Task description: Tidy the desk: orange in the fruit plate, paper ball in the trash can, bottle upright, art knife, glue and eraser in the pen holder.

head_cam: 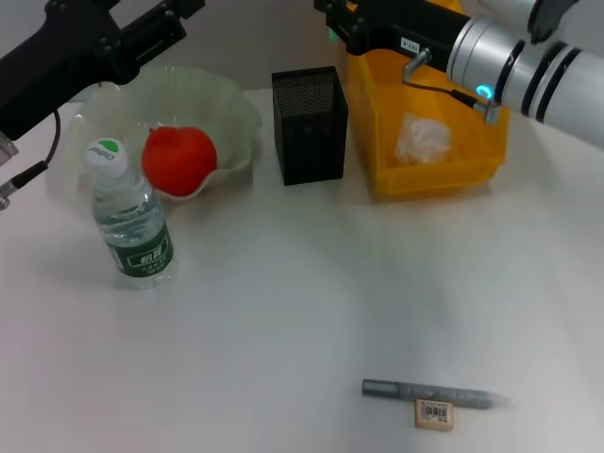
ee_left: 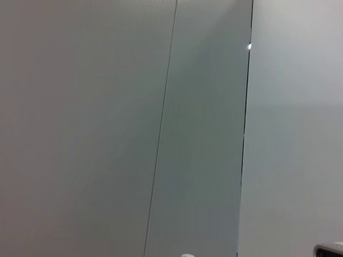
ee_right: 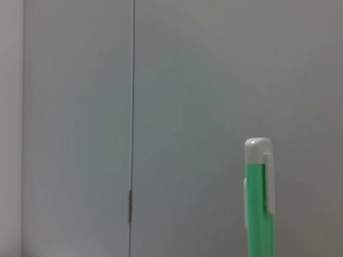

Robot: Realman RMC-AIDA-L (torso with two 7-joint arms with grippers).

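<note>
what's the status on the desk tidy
right gripper raised behind pen holder, holding green tool. left gripper above fruit plate. grey pen, eraser loose on table.

I could read no text: the bottle (head_cam: 133, 219) label's white print and the barcode on the eraser (head_cam: 435, 414) were too small to make out.

A: Where are the arms?
B: Both raised at the far edge. The left gripper (head_cam: 175, 14) reaches in from the left, the right gripper (head_cam: 344, 21) from the right.
A: Fingers?
B: Can't make them out.
</note>
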